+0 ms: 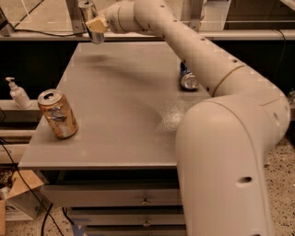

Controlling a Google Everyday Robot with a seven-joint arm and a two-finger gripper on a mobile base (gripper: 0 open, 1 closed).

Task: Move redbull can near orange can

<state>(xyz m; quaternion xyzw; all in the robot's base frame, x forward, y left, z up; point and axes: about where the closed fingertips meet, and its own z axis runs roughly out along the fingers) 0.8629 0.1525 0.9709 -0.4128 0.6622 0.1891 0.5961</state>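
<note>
Gripper [95, 24] pinching redbull can [87, 10] | aloft, far-left | orange can [57, 115] well apart

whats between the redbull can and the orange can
Camera view: only bare table between the redbull can, held by the gripper over the far edge, and the orange can.
</note>
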